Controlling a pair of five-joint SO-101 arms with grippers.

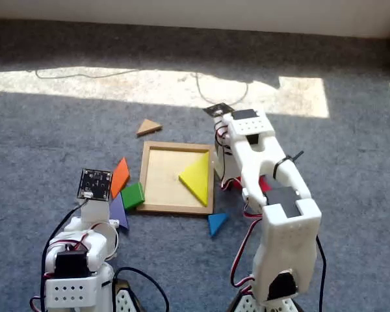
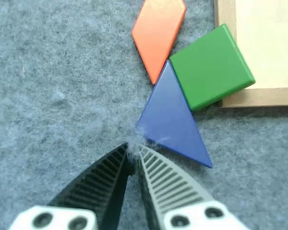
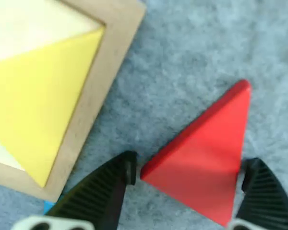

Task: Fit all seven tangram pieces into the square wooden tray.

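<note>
Inside the wooden tray (image 1: 175, 209), a yellow triangle (image 1: 198, 178) — large, flat, right-angled.

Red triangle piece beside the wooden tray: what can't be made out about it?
High view: the red triangular wooden piece lies mostly under the right arm, so its outline is hidden.
Right wrist view: the right hand straddles it, but whether they touch cannot be told.

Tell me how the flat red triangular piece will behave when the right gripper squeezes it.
The flat red triangular piece looks rigid, crisp-edged; it probably won't flex. Its slanted sides may slip from the open right gripper. Flat on grey carpet, it shouldn't roll.
</note>
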